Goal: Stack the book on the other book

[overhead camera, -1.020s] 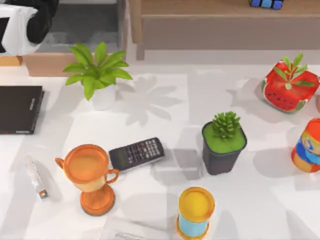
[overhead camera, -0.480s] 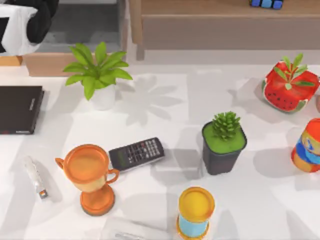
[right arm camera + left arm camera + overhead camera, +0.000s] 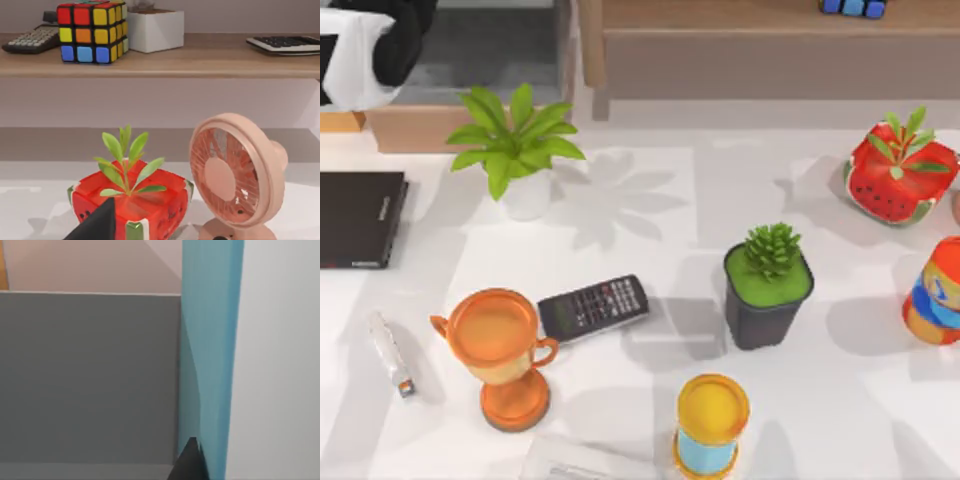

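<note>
books: two, black book (image 3: 358, 218), teal book (image 3: 210, 355)
potted plants: three (image 3: 518, 150) (image 3: 768, 285) (image 3: 898, 170)
remotes: one (image 3: 593, 306)
trophies: one (image 3: 502, 352)

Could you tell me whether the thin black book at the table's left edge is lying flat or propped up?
Lying flat: in the top view the black book shows its broad cover face-up on the white table.

The book (image 3: 210, 340) is teal-blue; the other book (image 3: 360, 218) black with pale lettering; the remote (image 3: 593, 307) black with grey buttons; the trophy (image 3: 500, 350) orange; the watermelon planter (image 3: 898, 180) red with green leaves; the fan (image 3: 235, 175) pink; the surface (image 3: 650, 200) white.
</note>
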Tool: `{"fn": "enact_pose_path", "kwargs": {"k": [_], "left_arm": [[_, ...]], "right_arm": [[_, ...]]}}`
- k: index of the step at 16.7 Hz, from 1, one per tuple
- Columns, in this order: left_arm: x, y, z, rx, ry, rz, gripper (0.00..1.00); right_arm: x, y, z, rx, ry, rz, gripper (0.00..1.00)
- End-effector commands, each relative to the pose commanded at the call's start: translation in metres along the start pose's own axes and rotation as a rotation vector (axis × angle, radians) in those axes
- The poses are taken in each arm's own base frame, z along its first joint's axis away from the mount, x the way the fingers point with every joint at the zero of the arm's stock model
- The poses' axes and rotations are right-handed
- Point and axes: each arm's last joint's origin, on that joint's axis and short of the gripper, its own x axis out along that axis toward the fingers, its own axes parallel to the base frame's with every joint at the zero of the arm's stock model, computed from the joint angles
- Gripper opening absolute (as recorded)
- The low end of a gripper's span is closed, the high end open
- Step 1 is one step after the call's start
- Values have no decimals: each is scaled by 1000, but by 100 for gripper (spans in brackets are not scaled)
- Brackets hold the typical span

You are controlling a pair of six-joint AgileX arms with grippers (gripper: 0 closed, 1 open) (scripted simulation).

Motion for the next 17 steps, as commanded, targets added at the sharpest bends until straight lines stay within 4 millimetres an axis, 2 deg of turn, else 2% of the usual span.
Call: {"fn": "enact_pose_path", "kwargs": {"k": [7,12,14,17], "left_arm": [[-10,-1,10,1,-1,-2,0],[-9,0,10,2,-2,1,0],[-15,1,18,28,-28,-22,0],[-37,6,39,143,-111,-97,0]], "right_arm": [[0,0,0,0,0,0,100],[0,0,0,0,0,0,100],[0,0,0,0,0,0,100],[0,0,0,0,0,0,100]]}}
